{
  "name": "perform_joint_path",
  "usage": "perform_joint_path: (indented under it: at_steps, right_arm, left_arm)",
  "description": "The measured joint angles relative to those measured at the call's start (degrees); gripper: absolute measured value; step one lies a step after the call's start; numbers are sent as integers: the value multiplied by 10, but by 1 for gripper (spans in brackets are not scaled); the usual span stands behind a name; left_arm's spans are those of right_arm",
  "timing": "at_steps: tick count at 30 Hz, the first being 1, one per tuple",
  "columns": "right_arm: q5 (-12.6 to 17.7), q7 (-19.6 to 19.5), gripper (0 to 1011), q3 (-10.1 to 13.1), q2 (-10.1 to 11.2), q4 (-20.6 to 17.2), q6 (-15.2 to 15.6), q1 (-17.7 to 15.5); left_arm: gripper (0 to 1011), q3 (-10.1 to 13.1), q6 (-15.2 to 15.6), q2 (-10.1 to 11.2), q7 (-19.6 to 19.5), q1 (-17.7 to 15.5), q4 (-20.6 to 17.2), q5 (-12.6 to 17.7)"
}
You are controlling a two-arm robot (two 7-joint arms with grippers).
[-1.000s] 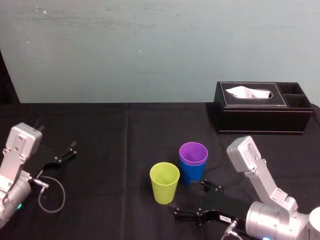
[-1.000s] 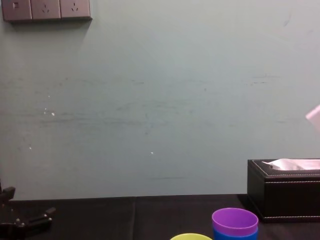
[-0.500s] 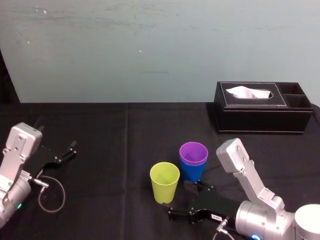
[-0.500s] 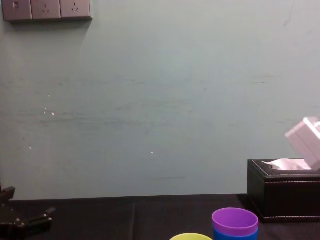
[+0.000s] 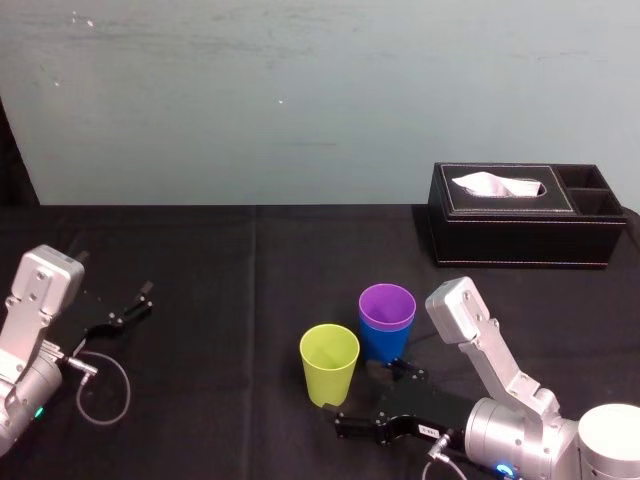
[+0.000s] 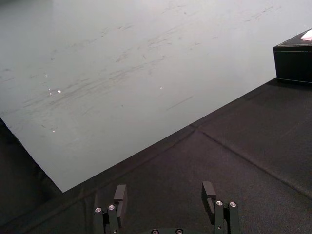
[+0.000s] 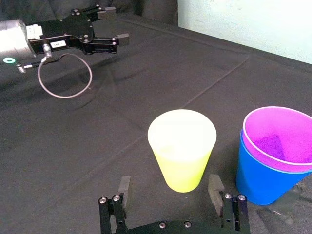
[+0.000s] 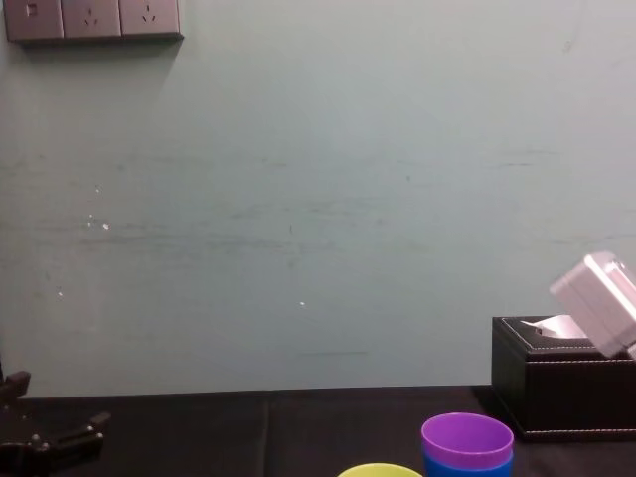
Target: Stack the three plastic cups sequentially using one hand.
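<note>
The yellow-green cup (image 5: 329,365) stands upright on the black cloth. Just to its right the purple cup (image 5: 387,305) sits nested inside the blue cup (image 5: 379,346). My right gripper (image 5: 370,397) lies low in front of the yellow-green cup (image 7: 182,148), open, one finger (image 7: 124,187) on each side of the cup's base and not touching it. In the right wrist view the purple cup (image 7: 275,139) and blue cup (image 7: 261,181) stand beside it. My left gripper (image 5: 125,310) rests far off at the left, open and empty (image 6: 164,192).
A black tissue box (image 5: 525,215) stands at the back right, its side also in the chest view (image 8: 561,388). A looped cable (image 5: 103,388) lies by the left arm. The table (image 5: 230,290) between the arms is bare black cloth.
My right arm has slid left and forward, bringing the open gripper up to the yellow-green cup. The cups and the left arm have not moved.
</note>
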Motion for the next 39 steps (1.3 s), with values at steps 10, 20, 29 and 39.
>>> perform_joint_path:
  at_steps: [10, 20, 29, 39]
  right_arm:
    - [-6, 11, 1003, -2, -13, 28, -10, 17]
    - [-12, 13, 1003, -7, -24, 39, -10, 30]
    - [-17, 12, 1003, -9, -33, 51, -5, 39]
    - [-18, 9, 1003, -9, -50, 72, -13, 47]
  left_arm:
    - [1000, 0, 0, 0, 0, 0, 0, 0]
    - [1000, 0, 0, 0, 0, 0, 0, 0]
    - [1000, 0, 0, 0, 0, 0, 0, 0]
    - [1000, 0, 0, 0, 0, 0, 0, 0]
